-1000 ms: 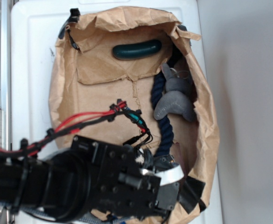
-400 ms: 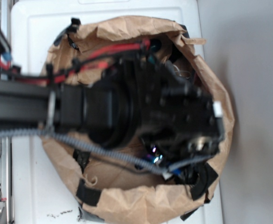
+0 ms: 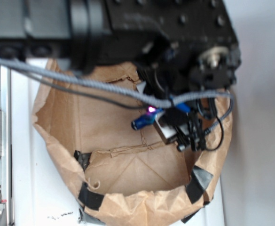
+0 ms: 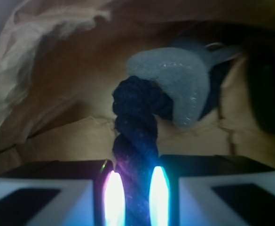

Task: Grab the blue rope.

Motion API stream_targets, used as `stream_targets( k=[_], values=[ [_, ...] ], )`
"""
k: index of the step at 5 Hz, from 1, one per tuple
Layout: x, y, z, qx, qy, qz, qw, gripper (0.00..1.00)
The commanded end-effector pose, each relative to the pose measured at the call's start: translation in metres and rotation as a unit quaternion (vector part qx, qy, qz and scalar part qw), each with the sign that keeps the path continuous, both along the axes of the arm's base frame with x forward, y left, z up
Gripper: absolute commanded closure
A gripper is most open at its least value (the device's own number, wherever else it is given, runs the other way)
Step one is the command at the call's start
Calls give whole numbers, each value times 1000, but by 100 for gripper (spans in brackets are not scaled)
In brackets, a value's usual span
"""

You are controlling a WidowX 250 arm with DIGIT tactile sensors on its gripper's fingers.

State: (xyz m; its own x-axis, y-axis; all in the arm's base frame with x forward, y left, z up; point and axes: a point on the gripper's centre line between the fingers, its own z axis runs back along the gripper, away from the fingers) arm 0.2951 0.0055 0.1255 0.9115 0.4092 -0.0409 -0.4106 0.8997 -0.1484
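1. End effector [image 4: 137, 200]: raised, near the mouth of the brown paper bag [image 4: 48, 70], one lit finger on each side of the blue rope [image 4: 135, 122], rope filling the gap between them. Pads right against the strands by the look of it, squeezing rather than merely flanking; grip state readable from the raised rope.
2. Blue rope: near part raised off the bag floor, running from between the fingers away toward the far side, its far stretch tucked under the grey plush toy [image 4: 179, 80], which rests touching it and slightly to the right.
3. Progress, as a judgement: approach and lining-up done, with the rope centred in the jaws; rope gripped and lift begun; left to do, the rest of the lift clear of the bag. Likely snag: plush toy dragged along with the rope on the way up.
4. Wrist view only: rope, plush toy, and the fit of the fingers around the strands. A dark shape at the far right edge, too dim to name.
5. Exterior view only: whole bag outline with its rolled, black-taped rim [image 3: 128, 197] on the white bench [image 3: 38, 197], arm body and cables [image 3: 104, 89] across the far half, end effector [image 3: 186, 136] raised at the right side of the bag. Rope and toy hidden there behind the arm.
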Motion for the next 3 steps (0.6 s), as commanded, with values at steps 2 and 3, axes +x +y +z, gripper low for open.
stream_targets(
  k=[2, 3],
  values=[
    [-3, 39, 67, 35, -107, -19, 993, 100],
    [-13, 35, 60, 41, -158, -19, 986, 100]
  ],
)
